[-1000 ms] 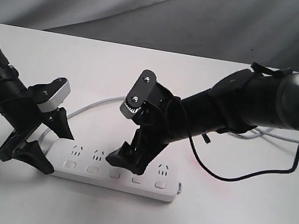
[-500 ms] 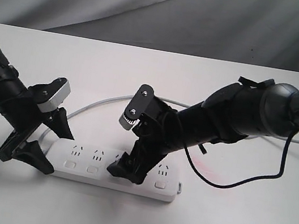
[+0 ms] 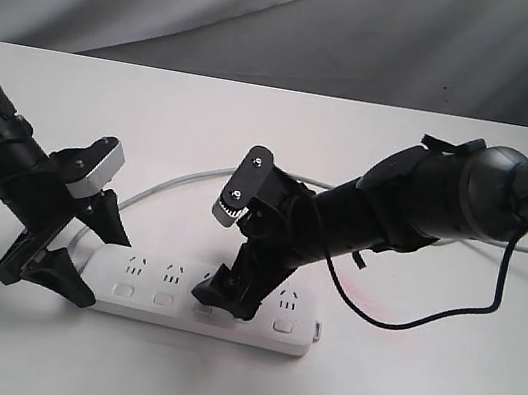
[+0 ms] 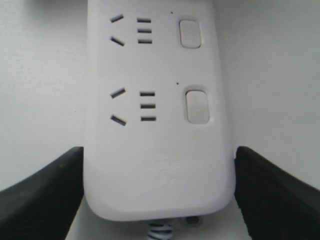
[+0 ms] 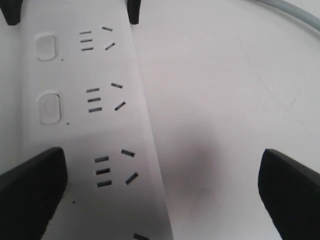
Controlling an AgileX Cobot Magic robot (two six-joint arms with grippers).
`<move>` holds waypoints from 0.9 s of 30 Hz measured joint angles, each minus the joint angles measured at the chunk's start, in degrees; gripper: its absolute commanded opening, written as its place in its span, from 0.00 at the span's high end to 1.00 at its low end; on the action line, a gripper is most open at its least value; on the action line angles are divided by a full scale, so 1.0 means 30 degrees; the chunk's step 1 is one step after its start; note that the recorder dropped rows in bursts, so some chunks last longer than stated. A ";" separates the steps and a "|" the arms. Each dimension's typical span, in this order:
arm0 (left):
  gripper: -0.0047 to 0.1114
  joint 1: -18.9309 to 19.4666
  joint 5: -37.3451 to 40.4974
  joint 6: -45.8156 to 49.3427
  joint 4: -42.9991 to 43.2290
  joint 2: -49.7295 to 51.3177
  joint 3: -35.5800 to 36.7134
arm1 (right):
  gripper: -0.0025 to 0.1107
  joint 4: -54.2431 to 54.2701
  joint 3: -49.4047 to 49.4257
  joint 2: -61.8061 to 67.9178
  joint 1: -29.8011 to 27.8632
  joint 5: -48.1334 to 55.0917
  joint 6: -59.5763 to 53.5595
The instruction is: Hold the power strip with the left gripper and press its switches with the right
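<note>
White power strip (image 3: 204, 311) lies flat, one end clamped by the left gripper (image 3: 97, 265). The right gripper (image 3: 228, 299) is splayed wide, one finger over the switches (image 3: 163, 298).

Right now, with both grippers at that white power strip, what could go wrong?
The right gripper stands wide open over the power strip, with just one finger near the switches; it might miss a button or hit a neighbour. The left gripper clamps only the end where the cord leaves, so a push farther along could perhaps swing the strip.
</note>
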 measured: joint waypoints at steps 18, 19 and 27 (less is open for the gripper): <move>0.49 0.0000 0.0000 0.0000 0.0000 0.0000 0.0000 | 0.14 -0.0188 -0.0198 0.0671 0.0000 0.0738 0.1199; 0.49 0.0000 0.0000 0.0000 0.0000 0.0000 0.0000 | 0.14 -0.0390 -0.0198 0.0671 0.0000 0.0652 0.1509; 0.49 0.0000 0.0000 0.0000 -0.0074 0.0000 0.0000 | 0.14 -0.1589 -0.0237 0.0636 0.0000 0.0415 0.3085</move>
